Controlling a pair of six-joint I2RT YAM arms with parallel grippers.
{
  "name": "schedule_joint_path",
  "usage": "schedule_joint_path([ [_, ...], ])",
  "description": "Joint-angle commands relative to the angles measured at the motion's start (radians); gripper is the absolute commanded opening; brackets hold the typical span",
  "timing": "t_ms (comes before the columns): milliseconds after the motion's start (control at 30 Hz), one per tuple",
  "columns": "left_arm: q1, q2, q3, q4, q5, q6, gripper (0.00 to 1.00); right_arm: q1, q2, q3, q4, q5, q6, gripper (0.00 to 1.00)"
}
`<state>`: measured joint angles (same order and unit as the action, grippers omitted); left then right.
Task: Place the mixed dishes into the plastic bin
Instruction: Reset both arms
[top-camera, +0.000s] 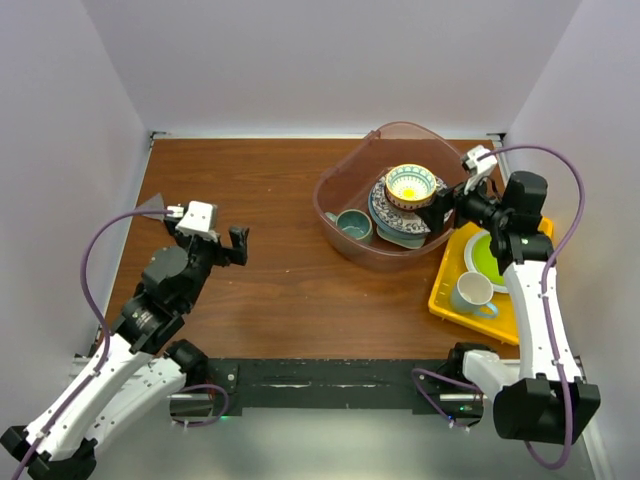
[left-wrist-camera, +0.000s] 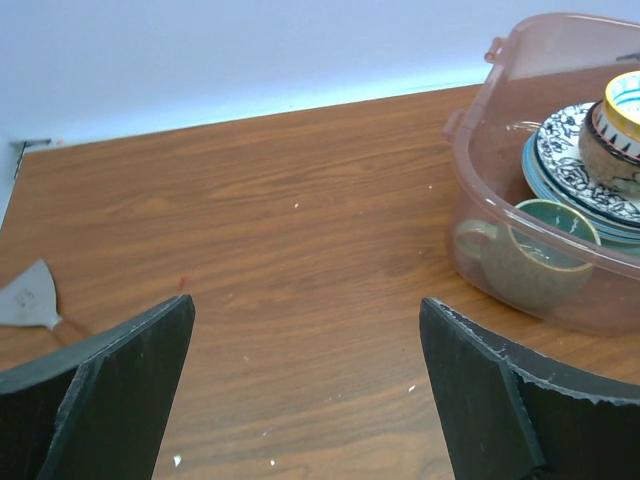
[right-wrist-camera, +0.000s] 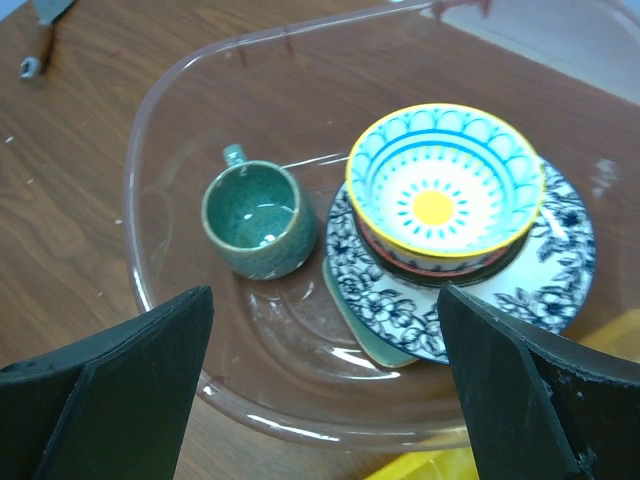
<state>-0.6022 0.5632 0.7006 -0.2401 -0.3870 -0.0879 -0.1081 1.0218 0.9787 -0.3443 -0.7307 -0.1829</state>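
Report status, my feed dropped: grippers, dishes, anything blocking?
Left gripper open, empty, over the table. Right gripper open, empty, over the plastic bin. Yellow-teal bowl on blue-patterned plates, grey-teal mug beside, all binned. Nothing blocking.

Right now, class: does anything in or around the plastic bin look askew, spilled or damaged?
Nothing looks broken or spilled. The stack in the plastic bin is slightly uneven: the mint dish pokes out from under the blue-patterned plate, off-centre. The grey-teal mug stands upright beside it.
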Motion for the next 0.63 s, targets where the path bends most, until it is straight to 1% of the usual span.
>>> schedule_joint_path([
  [0, 0.005, -0.022, -0.013, -0.016, -0.055, -0.050, 1.00, -0.008, -0.014, 0.118, -0.038, 0.195, 0.071, 0.98],
  [67, 0.005, -0.025, -0.003, -0.028, -0.056, -0.056, 1.00, -0.007, -0.035, 0.138, -0.044, 0.295, 0.108, 0.98],
  [100, 0.005, -0.028, 0.005, -0.036, -0.055, -0.061, 1.00, -0.007, -0.046, 0.141, -0.042, 0.391, 0.147, 0.98],
  [167, 0.005, -0.032, 0.014, -0.041, -0.043, -0.069, 1.00, -0.007, -0.075, 0.152, -0.039, 0.462, 0.204, 0.98],
  [200, 0.007, -0.032, 0.023, -0.044, -0.039, -0.070, 1.00, -0.008, -0.084, 0.156, -0.039, 0.529, 0.218, 0.98],
  [267, 0.005, -0.020, 0.037, -0.053, -0.029, -0.082, 1.00, -0.007, -0.104, 0.170, -0.047, 0.572, 0.253, 0.98],
  [367, 0.005, -0.006, 0.069, -0.071, -0.012, -0.090, 1.00, -0.007, -0.118, 0.190, -0.074, 0.616, 0.278, 0.98],
  [600, 0.005, 0.010, 0.108, -0.068, 0.007, -0.081, 1.00, -0.008, -0.109, 0.230, -0.097, 0.556, 0.267, 0.98],
])
